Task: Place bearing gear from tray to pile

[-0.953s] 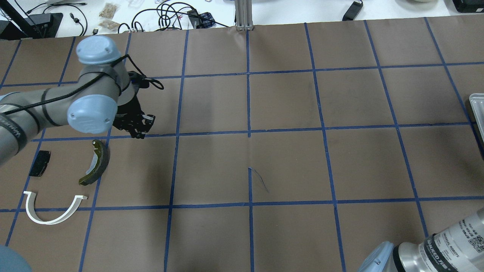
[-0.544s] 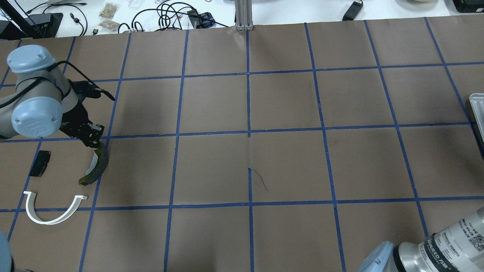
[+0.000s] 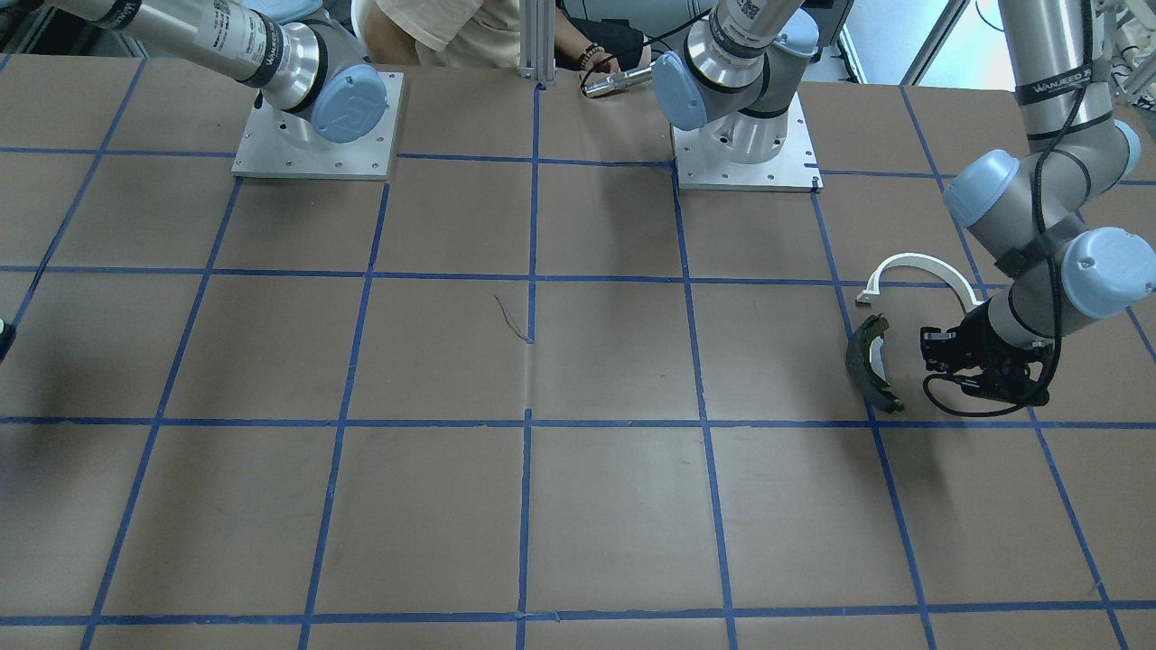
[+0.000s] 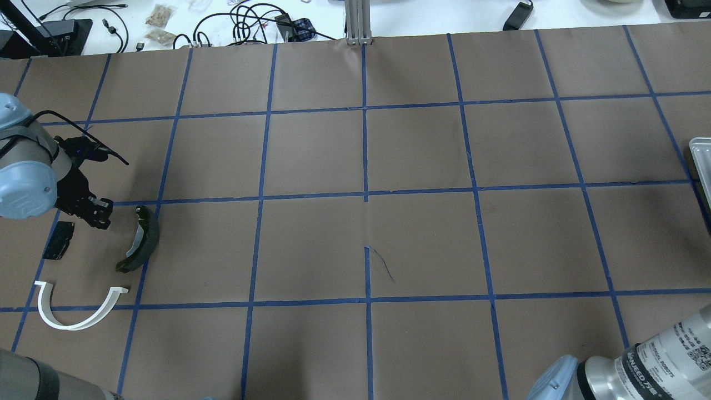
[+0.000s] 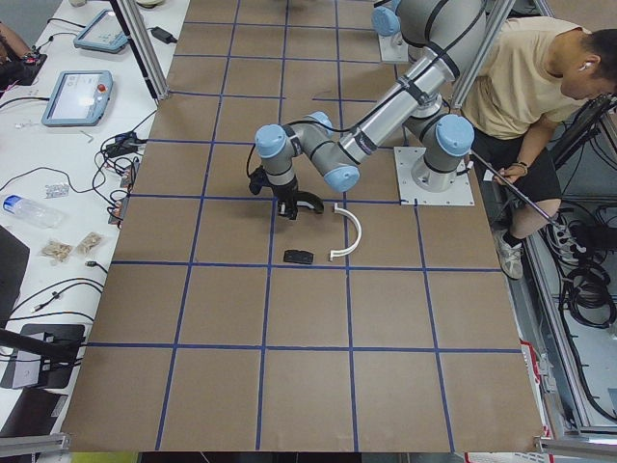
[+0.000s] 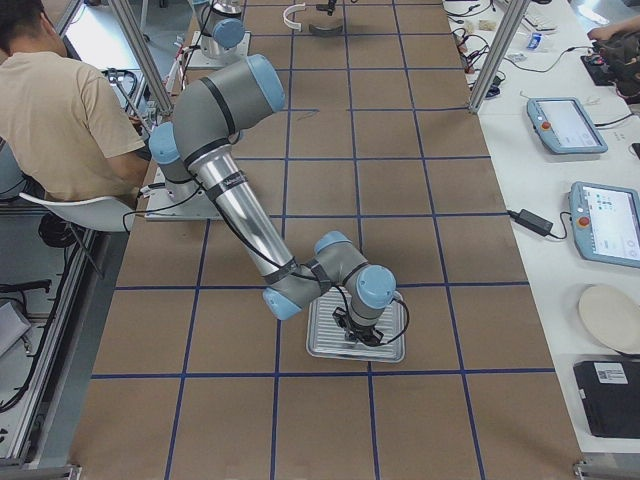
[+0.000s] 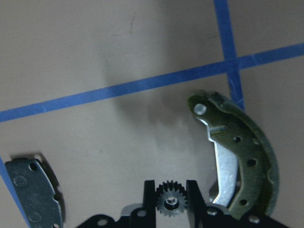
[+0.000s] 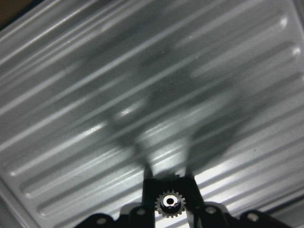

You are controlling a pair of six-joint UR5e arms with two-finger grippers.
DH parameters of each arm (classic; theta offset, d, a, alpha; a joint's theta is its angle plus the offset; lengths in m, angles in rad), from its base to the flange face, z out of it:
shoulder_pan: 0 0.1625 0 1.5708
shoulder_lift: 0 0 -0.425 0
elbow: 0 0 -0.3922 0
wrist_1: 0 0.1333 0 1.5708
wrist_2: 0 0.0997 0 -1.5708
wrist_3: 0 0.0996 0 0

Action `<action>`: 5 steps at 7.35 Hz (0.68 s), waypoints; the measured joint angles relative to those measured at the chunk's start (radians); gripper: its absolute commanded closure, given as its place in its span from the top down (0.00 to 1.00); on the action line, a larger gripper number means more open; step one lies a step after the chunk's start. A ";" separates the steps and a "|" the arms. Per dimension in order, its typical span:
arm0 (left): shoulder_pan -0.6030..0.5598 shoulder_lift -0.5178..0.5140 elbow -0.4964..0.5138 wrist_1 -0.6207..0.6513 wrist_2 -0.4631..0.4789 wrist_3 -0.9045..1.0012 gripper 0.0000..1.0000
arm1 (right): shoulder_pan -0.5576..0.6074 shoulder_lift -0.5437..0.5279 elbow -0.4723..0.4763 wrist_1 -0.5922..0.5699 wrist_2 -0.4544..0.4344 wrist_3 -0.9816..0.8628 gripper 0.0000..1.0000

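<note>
Low centre, left hand (image 7: 171,186): narrow, pinching small dark toothed bearing gear (image 7: 170,205).
Brake shoe (image 7: 251,161): curved, olive, perforated, at right.
Right hand (image 8: 169,183): pinching similar gear (image 8: 169,203) over ribbed shiny tray (image 8: 95,95).

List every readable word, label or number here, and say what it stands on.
"WANJEED": dark band on the left arm's silver tube.
"WANJEED": black band on the right arm's silver tube; characters after it unclear.
White labels on the arm tubes and tablet screens: too small to read.

The pad (image 4: 58,240) lies left of the brake shoe (image 4: 145,236), the arch bracket (image 4: 72,326) before both, the tray (image 4: 702,166) far right.
</note>
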 measured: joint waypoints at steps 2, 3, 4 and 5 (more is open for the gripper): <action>0.004 -0.006 0.000 0.004 0.003 0.004 1.00 | 0.017 -0.031 0.001 0.048 0.004 0.103 0.00; 0.004 -0.006 0.001 0.004 0.003 0.004 1.00 | 0.042 -0.063 0.004 0.093 0.010 0.169 0.00; 0.002 -0.004 0.003 0.000 0.003 0.002 1.00 | 0.081 -0.098 0.007 0.120 0.028 0.249 0.00; -0.006 0.001 0.004 -0.005 0.001 -0.003 1.00 | 0.139 -0.124 0.011 0.131 0.052 0.355 0.00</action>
